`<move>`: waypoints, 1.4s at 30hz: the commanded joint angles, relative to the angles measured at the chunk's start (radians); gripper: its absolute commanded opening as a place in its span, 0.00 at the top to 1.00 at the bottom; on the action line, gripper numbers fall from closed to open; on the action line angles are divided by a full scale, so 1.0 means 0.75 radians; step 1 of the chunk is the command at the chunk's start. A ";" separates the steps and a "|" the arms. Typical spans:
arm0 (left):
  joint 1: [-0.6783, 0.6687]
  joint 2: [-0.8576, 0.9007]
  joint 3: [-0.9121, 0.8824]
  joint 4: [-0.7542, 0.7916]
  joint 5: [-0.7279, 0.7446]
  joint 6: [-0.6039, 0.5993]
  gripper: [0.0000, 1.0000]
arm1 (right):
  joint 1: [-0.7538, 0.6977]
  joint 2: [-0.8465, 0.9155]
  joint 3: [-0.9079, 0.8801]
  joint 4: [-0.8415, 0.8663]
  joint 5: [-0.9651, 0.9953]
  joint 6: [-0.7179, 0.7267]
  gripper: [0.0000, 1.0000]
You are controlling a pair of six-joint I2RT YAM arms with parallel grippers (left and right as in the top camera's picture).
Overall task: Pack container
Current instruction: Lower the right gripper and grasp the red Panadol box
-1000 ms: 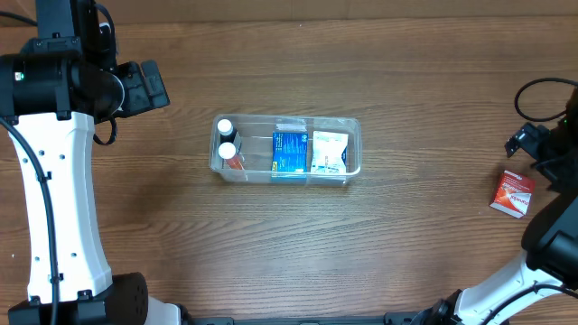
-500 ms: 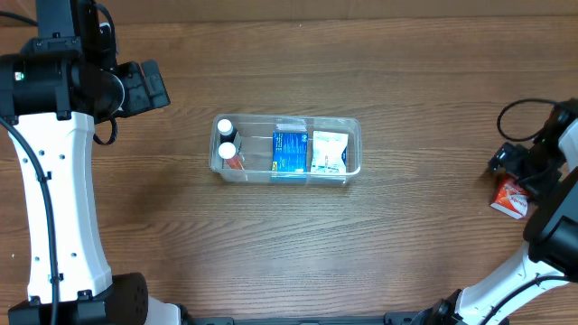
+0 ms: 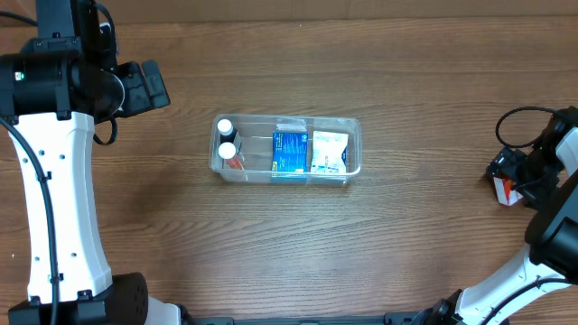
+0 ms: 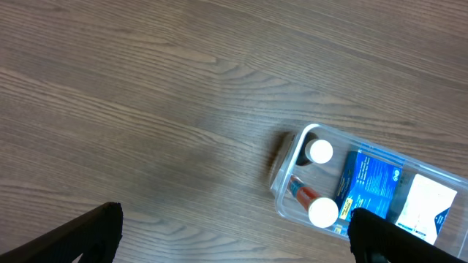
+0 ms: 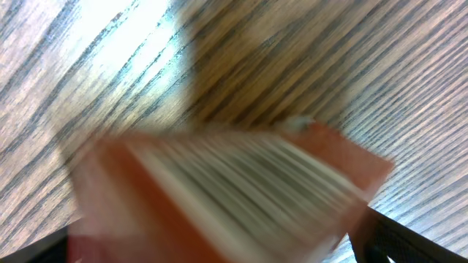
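The clear plastic container (image 3: 352, 131) lies at the table's middle. It holds two white-capped bottles (image 3: 226, 140) at its left end, a blue box (image 3: 289, 152) and a white packet (image 3: 329, 152). It also shows in the left wrist view (image 4: 284, 174). My left gripper (image 3: 137, 88) is open and empty, high and to the container's upper left. My right gripper (image 3: 511, 171) is at the far right, low over a red box (image 3: 501, 189) that it mostly hides. In the right wrist view the blurred red box (image 5: 219, 190) fills the space between the open fingers (image 5: 219, 250).
The wooden table (image 3: 406, 253) carries nothing else in view. A black cable (image 3: 519, 116) loops by the right arm. The white left arm (image 3: 54, 199) stands along the left edge.
My right gripper has moved left and down onto the red box, which is now mostly covered. The left arm and the container have not moved.
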 commanded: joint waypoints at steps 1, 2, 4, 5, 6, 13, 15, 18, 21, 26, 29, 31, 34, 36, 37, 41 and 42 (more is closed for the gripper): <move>-0.001 -0.018 -0.004 0.000 0.012 0.007 0.00 | 0.005 0.030 -0.047 0.009 -0.001 -0.001 0.00; -0.001 -0.018 -0.004 0.000 0.012 0.006 0.00 | 0.005 0.030 -0.047 0.013 -0.002 -0.001 0.00; -0.001 -0.018 -0.004 0.000 0.012 0.007 0.00 | 0.005 0.030 -0.047 0.019 -0.015 -0.001 0.00; -0.001 -0.018 -0.004 0.001 0.012 0.007 0.00 | 0.005 0.030 -0.047 0.024 -0.039 -0.001 0.00; -0.001 -0.018 -0.004 0.001 0.012 0.006 0.00 | 0.005 0.030 -0.047 0.028 -0.058 -0.001 0.00; -0.001 -0.018 -0.004 -0.001 0.013 0.006 0.00 | 0.006 0.030 -0.047 0.045 -0.085 -0.001 0.03; -0.001 -0.018 -0.004 -0.001 0.013 0.006 0.00 | 0.006 0.030 -0.047 0.049 -0.086 0.000 0.05; -0.001 -0.018 -0.004 -0.001 0.013 0.006 0.00 | 0.006 0.030 -0.047 0.055 -0.086 0.000 0.05; -0.001 -0.018 -0.004 -0.002 0.012 0.006 0.00 | 0.006 0.030 -0.047 0.067 -0.086 0.005 0.05; -0.001 -0.018 -0.004 -0.012 0.013 0.006 0.00 | 0.006 0.030 -0.047 0.098 -0.086 0.006 0.04; -0.001 -0.018 -0.004 -0.013 0.013 0.006 0.00 | 0.006 0.030 -0.047 0.132 -0.085 0.032 0.04; -0.001 -0.018 -0.004 -0.014 0.013 0.007 0.00 | 0.006 0.030 -0.047 0.145 -0.086 0.036 0.04; -0.001 -0.018 -0.004 -0.014 0.013 0.006 0.00 | 0.006 0.030 -0.047 0.149 -0.086 0.058 0.04; -0.001 -0.018 -0.004 -0.014 0.013 0.006 0.00 | 0.006 0.030 -0.047 0.149 -0.092 0.070 0.05; -0.001 -0.018 -0.004 -0.014 0.015 0.006 0.00 | 0.006 0.030 -0.047 0.149 -0.098 0.070 0.05; -0.001 -0.018 -0.004 -0.014 0.017 0.006 0.00 | 0.006 0.030 -0.047 0.150 -0.116 0.070 0.07; -0.001 -0.018 -0.004 -0.014 0.017 0.006 0.00 | 0.006 0.030 -0.047 0.150 -0.116 0.070 0.08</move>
